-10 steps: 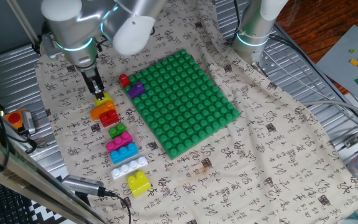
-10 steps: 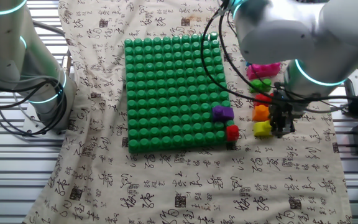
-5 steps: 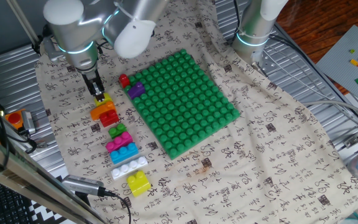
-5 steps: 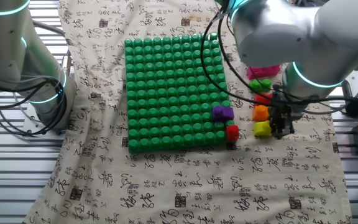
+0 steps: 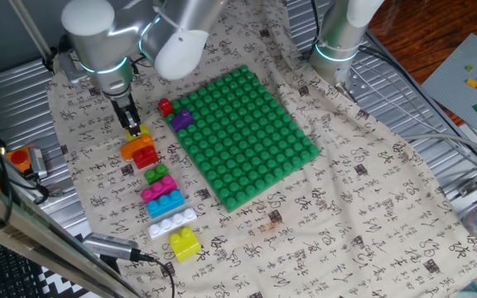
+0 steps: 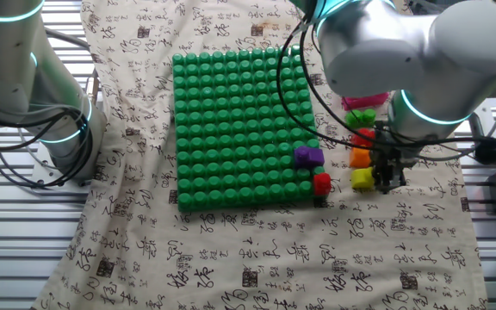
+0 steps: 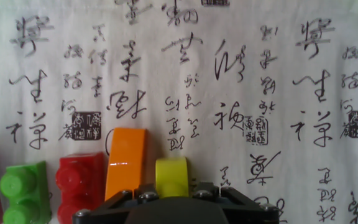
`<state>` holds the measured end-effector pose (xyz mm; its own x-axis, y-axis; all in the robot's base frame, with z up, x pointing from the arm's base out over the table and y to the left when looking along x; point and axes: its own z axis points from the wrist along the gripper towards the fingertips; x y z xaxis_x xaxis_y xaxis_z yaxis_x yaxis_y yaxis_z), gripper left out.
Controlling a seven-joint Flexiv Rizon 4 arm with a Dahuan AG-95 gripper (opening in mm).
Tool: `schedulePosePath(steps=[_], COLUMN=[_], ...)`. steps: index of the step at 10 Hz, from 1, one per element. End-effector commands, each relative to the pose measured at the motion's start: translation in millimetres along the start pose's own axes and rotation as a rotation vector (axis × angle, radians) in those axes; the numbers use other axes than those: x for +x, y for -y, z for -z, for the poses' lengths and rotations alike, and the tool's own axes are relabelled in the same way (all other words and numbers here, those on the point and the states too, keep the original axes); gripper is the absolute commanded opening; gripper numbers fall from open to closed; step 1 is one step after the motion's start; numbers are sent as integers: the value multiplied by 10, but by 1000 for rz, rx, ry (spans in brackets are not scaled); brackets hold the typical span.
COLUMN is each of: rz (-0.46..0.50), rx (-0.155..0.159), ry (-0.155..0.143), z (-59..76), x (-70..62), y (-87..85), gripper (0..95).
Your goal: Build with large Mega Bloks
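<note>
With only a red brick [image 5: 166, 107] and purple brick [image 5: 181, 118] on the baseplate's [image 5: 247, 136] corner, we have our gripper [image 5: 133, 129] partly open over the yellow brick [image 6: 363, 178], most bricks unplaced.

This looks like a robot lab, not a home. Two big silver robot arms [image 5: 139, 33] [image 5: 342, 29] with glowing blue rings stand at a metal table [image 5: 11, 83] made of ridged bars. A white cloth [image 5: 371, 199] with black writing covers the table, and toys lie on it: a big green studded baseplate [image 5: 243, 136] and a row of chunky Mega Bloks [image 5: 160, 194]. Black cables [image 5: 437, 141] run across the table edge. A keyboard [image 5: 7, 269] sits in the near corner in one fixed view. A pale grey plate [image 5: 474, 79] with tiny bricks lies off to the side on a wooden floor [image 5: 412, 29].
</note>
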<state>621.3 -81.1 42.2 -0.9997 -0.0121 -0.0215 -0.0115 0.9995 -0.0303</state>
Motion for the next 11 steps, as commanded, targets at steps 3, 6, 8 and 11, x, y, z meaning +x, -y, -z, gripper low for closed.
schedulePosePath(steps=[3,6,8,11], rz=[0,6,40,57], rx=[3,2,2,0], ry=[11,20,6,-26], z=[-66,-108,-47,267], x=[21,57,68,149], y=[-23,-13,-22,-94], gripper=[190,0,0,0])
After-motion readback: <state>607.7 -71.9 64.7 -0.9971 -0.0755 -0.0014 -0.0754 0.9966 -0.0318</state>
